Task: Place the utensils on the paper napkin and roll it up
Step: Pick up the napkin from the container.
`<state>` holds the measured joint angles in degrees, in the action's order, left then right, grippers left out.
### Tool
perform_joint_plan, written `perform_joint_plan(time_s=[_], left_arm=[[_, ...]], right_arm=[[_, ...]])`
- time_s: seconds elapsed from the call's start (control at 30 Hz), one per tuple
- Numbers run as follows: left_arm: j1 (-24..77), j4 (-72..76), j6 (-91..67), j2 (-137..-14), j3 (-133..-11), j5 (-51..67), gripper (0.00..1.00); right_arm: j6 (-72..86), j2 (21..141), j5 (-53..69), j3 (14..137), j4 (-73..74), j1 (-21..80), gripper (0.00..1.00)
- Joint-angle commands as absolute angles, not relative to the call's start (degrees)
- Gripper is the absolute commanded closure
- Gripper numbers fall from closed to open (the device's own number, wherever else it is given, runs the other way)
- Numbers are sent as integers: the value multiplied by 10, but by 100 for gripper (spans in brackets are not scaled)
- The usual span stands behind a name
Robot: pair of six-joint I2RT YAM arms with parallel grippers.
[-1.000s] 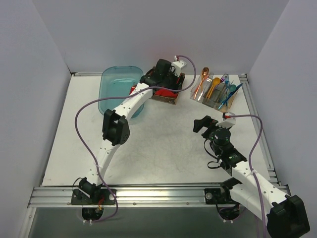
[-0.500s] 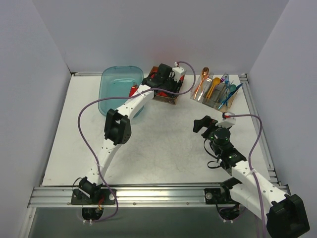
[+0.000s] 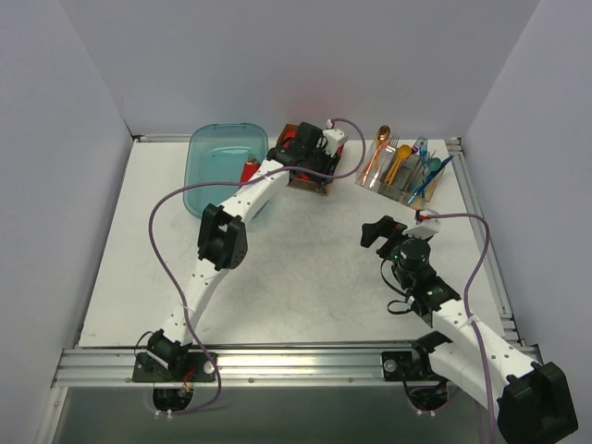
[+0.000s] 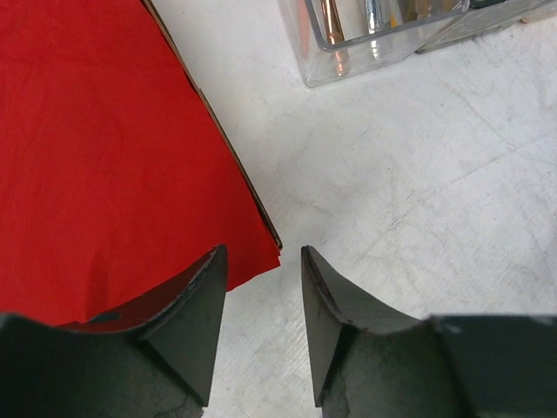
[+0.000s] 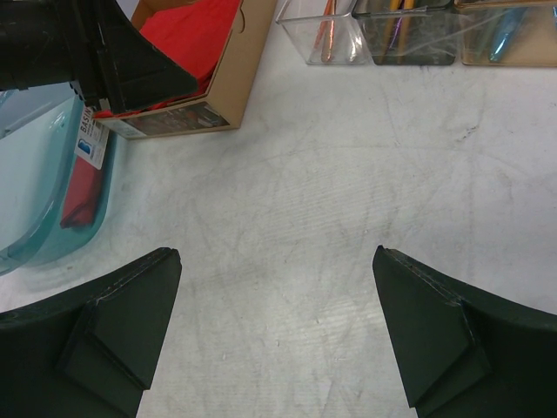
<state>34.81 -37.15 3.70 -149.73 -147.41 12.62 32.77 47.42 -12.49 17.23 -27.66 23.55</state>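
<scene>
The teal spoon (image 3: pixel 433 166) and the blue piece (image 3: pixel 437 176) stand in a clear holder (image 3: pixel 404 176) at the back right. No single red napkin lies apart. The red stack (image 4: pixel 104 148) sits in its brown cardboard box (image 3: pixel 313 181), and the top sheet's corner (image 4: pixel 265 251) juts over the box edge. My left gripper (image 3: pixel 313 159) hangs over that box. In the left wrist view it (image 4: pixel 263 250) is a little open around the red corner, with table showing between the jaws. My right gripper (image 3: pixel 379 231) (image 5: pixel 274 252) is wide open and empty over bare table.
The holder (image 5: pixel 383 39) also carries an orange spoon (image 3: pixel 379 148) and a yellow utensil (image 3: pixel 398 162). A translucent blue bin (image 3: pixel 217 171) stands at the back left with a red packet (image 5: pixel 83 187) in it. Grey walls close in three sides.
My left gripper has moved down a little over the box. The right arm has not moved.
</scene>
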Motion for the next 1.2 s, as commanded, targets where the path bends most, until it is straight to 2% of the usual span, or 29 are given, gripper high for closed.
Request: perform_joint_plan(time_s=[0.0,0.17,0.27,0.4,0.43,1.17], left_arm=[[352,-374,48,-1503,-1508,127,53],[352,-375,51,-1505,-1509,123,62],[352,-378,53,-1508,-1515,125,72],[352,-381,52,-1510,-1519,127,89],[352,-381,52,-1509,-1520,127,97],[371,-367,40,-1415,-1460,117,98]], right_arm=[[322,475,-126,185,-298,230,1],[323,476,-125,186,-298,229,1],[323,476,-125,186,-297,229,1],[323,476,-125,186,-297,227,1],[323,475,-124,185,-297,227,1],[323,476,-119,186,-295,223,1]])
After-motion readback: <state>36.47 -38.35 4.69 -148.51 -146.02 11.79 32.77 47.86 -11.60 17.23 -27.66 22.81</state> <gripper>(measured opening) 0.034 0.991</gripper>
